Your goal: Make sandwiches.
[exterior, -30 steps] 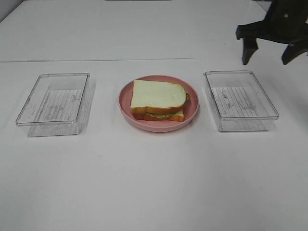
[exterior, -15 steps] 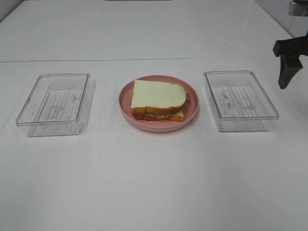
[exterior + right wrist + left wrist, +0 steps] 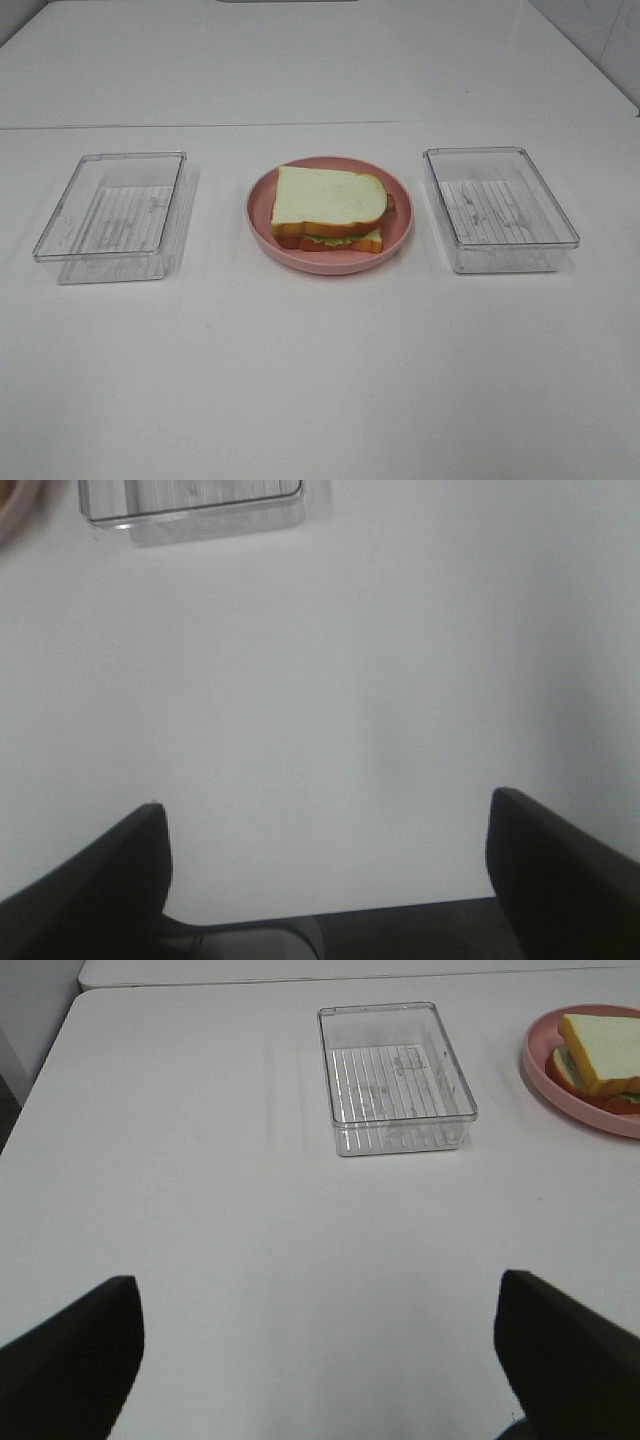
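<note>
The sandwich (image 3: 328, 208) is a stack with a white bread slice on top, green lettuce and reddish bacon showing at its edge, and a bread slice beneath. It lies on the round pink plate (image 3: 264, 228) at the table's middle. Part of it also shows in the left wrist view (image 3: 600, 1055). Neither gripper shows in the exterior high view. My left gripper (image 3: 318, 1360) is open and empty above bare table, well away from the sandwich. My right gripper (image 3: 326, 880) is open and empty above bare table.
A clear plastic tray (image 3: 115, 214) stands left of the plate and another (image 3: 498, 207) right of it, both empty. The left tray shows in the left wrist view (image 3: 394, 1076), the right tray's edge in the right wrist view (image 3: 190, 502). White table all around.
My right gripper has moved right and out of the exterior high view. The sandwich, plate and trays have not moved.
</note>
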Robot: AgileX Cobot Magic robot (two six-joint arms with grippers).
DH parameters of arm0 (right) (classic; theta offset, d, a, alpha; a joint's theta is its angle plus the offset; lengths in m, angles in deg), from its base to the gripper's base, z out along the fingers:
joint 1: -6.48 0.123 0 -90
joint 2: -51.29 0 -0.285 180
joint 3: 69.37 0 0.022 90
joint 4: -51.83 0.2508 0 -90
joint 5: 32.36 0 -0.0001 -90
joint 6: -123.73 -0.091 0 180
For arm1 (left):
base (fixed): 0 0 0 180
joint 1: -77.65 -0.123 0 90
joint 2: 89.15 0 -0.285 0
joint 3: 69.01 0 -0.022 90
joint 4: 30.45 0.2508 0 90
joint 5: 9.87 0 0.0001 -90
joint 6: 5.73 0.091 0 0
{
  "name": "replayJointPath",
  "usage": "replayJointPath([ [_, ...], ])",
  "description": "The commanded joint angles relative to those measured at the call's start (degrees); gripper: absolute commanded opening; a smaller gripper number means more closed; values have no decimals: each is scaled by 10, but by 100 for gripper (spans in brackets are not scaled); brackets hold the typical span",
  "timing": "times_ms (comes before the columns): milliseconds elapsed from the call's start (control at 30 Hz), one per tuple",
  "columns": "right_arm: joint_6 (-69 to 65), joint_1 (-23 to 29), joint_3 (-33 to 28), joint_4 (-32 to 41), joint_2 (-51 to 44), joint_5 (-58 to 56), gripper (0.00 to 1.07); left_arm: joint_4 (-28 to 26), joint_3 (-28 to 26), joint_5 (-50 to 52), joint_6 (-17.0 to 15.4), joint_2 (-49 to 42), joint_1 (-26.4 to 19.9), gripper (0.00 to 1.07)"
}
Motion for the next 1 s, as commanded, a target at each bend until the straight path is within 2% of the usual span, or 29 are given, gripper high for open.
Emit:
replayJointPath([
  [33,-7,-1,-28,6,-108,-15,80,-2,0,3,-3,-9,1,89],
  [67,-7,-1,-39,6,-163,-24,80,-2,0,3,-3,-9,1,89],
  [100,-7,-1,-39,6,-163,-24,80,-2,0,3,-3,-9,1,89],
  [167,1,-1,-57,5,-243,-24,80,-2,0,3,-3,-9,1,89],
  [200,1,-1,-57,5,-243,-24,80,-2,0,3,-3,-9,1,89],
  [233,9,-1,-71,0,-295,-21,80,-2,0,3,-3,-9,1,89],
  [600,10,-1,-153,-34,-503,-17,80,-2,0,3,-3,-9,1,89],
  [1000,10,-1,-179,-37,-506,7,80,-3,0,3,-3,-8,1,89],
])
